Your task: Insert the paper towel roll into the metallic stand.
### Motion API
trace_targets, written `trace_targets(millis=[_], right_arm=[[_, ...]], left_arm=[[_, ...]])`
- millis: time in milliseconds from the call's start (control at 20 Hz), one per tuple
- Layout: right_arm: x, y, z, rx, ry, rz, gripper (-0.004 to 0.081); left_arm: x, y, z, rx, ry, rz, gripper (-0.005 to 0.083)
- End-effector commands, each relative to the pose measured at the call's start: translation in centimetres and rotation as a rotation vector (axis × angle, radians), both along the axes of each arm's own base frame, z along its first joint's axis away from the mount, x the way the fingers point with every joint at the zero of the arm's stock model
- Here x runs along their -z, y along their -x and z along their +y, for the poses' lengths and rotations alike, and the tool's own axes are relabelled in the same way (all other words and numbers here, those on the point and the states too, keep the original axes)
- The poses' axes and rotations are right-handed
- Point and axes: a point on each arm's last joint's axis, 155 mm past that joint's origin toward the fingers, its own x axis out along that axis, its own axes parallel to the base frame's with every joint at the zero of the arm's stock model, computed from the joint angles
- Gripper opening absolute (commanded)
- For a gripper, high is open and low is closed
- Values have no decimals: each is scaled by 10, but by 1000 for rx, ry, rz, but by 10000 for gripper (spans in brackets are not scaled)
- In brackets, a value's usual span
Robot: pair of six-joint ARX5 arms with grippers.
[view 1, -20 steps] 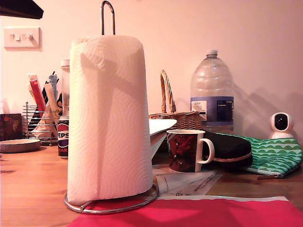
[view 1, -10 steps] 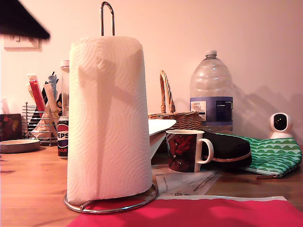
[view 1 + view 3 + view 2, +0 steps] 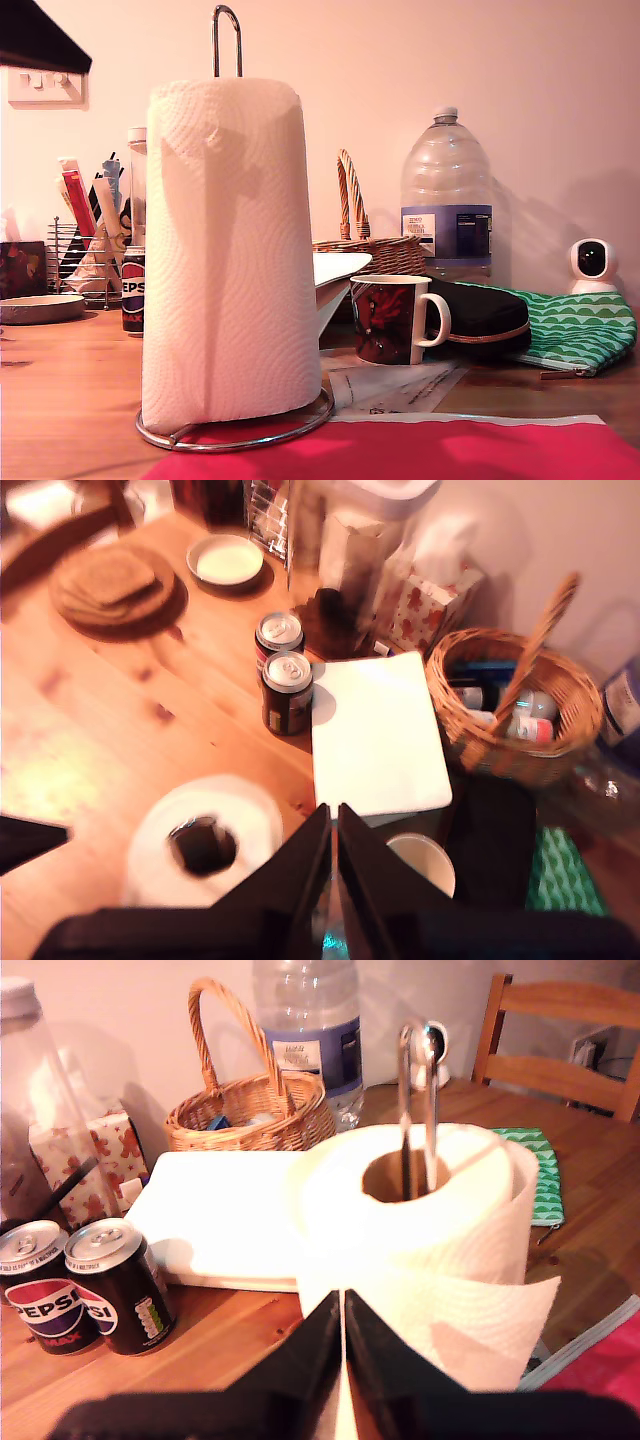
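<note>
Paper towel roll [image 3: 230, 250] sitting upright on metallic stand [image 3: 227, 40], loop poking thru top. My first gripper [image 3: 344, 1345] & my second gripper [image 3: 333, 855] both pinching tight, holding nothing.

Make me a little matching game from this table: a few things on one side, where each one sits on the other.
Things:
1. paper towel roll
2. mug
3. water bottle
4. small white camera

Places:
A. behind the wicker basket
B. far at the exterior view's right
C. on the metallic stand
D. just in front of a black pouch

Pairs: 1-C, 2-D, 3-A, 4-B
</note>
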Motion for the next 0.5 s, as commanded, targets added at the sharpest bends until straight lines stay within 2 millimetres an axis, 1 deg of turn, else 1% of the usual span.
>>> trace_targets(millis=[0,100,250,300,350,400,450], right_arm=[[27,0,2,24,48,18,-10],[36,8,1,27,50,-7,-10],[58,19,-5,3,55,-34,-10],[65,20,-7,-3,54,-44,-10],[66,22,-10,-18,52,-74,-10],[76,23,-14,-28,54,-93,-10],[79,21,-21,-25,44,-118,-10]], left_arm=[[4,0,1,-1,1,-2,-20],[-1,3,2,3,10,-15,-20],[-9,10,3,17,28,-41,-20],[-12,12,4,16,33,-50,-20],[-15,14,5,16,38,-59,-20],[-18,16,7,15,44,-69,-20],[-21,18,8,14,50,-79,-20]])
